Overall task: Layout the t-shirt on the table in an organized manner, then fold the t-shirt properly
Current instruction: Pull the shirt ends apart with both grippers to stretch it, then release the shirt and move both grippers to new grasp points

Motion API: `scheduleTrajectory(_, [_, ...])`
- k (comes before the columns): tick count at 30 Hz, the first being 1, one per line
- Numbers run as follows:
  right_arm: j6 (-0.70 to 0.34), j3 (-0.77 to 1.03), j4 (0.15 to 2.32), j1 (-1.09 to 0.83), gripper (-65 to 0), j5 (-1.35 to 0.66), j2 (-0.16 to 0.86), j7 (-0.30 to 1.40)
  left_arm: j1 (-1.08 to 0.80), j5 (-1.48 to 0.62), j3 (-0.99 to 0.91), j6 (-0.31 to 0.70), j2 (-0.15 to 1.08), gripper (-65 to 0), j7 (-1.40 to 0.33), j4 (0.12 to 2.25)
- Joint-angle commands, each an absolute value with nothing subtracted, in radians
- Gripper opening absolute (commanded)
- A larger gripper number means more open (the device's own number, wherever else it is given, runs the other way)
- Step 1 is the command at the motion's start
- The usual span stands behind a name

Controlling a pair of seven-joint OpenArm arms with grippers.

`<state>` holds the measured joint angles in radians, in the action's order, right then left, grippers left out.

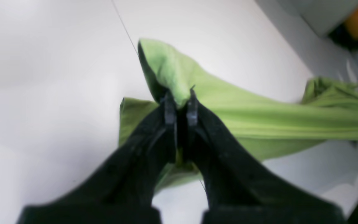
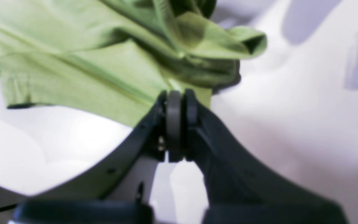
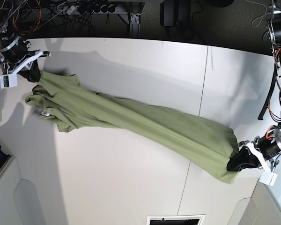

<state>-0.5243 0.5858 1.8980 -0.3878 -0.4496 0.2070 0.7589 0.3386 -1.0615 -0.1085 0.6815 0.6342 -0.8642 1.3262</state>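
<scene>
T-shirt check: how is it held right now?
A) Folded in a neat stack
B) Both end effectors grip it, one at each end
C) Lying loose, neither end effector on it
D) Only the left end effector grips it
B: the t-shirt stretches between the shut left end effector and right end effector.

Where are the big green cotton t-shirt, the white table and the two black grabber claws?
green cotton t-shirt (image 3: 145, 122), base view, stretched middle.
white table (image 3: 107, 187), base view, bare near part.
left gripper (image 1: 180, 101), left wrist view, tips pinching cloth.
right gripper (image 2: 179, 101), right wrist view, closed tips.
</scene>
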Motion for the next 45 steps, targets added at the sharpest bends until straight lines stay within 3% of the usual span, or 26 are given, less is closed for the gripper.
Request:
scheduleTrajectory(1, [-0.529,0.622,1.913,-0.410,-65.0,-0.443,0.221,0.757,0.356,-1.124,-0.128,0.698,0.675,-65.0,-0.881,1.343])
scheduleTrajectory(7, [-0.548,0.701,1.913,-0.499,-65.0,-0.534,0.222,0.765,0.203,-1.467,-0.130,0.698,0.777,-65.0,-1.065,1.345])
scheduleTrajectory(14, [-0.551,0.701,1.913,-0.529,-65.0,-0.543,0.221,0.782,0.002,-1.484,-0.131,0.698,0.807,-65.0,-1.101,1.356])
scheduleTrajectory(16, [-0.550,0.701,1.913,-0.529,-52.8,-0.543,0.221,0.782,-0.046,-1.484,-0.131,0.698,0.807,-64.0,-1.103,1.356])
scheduleTrajectory(18, [-0.547,0.701,1.913,-0.527,-42.4,-0.543,0.221,0.781,-0.086,-1.484,-0.131,0.698,0.807,-57.3,-1.104,1.356])
scheduleTrajectory(20, [-0.546,0.702,1.919,-0.527,-40.4,-0.543,0.221,0.766,-0.107,-1.484,-0.131,0.698,0.807,-48.4,-1.103,1.356])
scheduleTrajectory(23, [-0.546,0.717,1.954,-0.527,-40.4,-0.554,0.221,0.737,-0.112,-1.484,-0.147,0.698,0.807,-40.7,-1.100,1.356])
scheduleTrajectory(27, [-0.546,0.752,2.025,-0.508,-40.4,-0.592,0.221,0.709,-0.111,-1.484,-0.232,0.698,0.807,-40.7,-1.097,1.356])
scheduleTrajectory(33, [-0.519,0.750,1.991,-0.331,-41.3,-0.591,0.218,0.688,-0.065,-1.484,-0.348,0.698,0.806,-40.7,-1.096,1.356])
scheduleTrajectory(36, [-0.520,0.738,1.918,-0.239,-55.8,-0.582,0.218,0.688,-0.052,-1.484,-0.345,0.698,0.806,-40.7,-1.095,1.356])
scheduleTrajectory(38, [-0.520,0.724,1.856,-0.176,-61.3,-0.559,0.218,0.688,-0.053,-1.484,-0.342,0.698,0.796,-40.7,-1.095,1.356])
scheduleTrajectory(45, [-0.522,0.596,1.592,-0.007,-60.6,-0.513,0.219,0.683,-0.053,-1.457,-0.267,0.698,0.744,-40.7,-1.073,1.356])
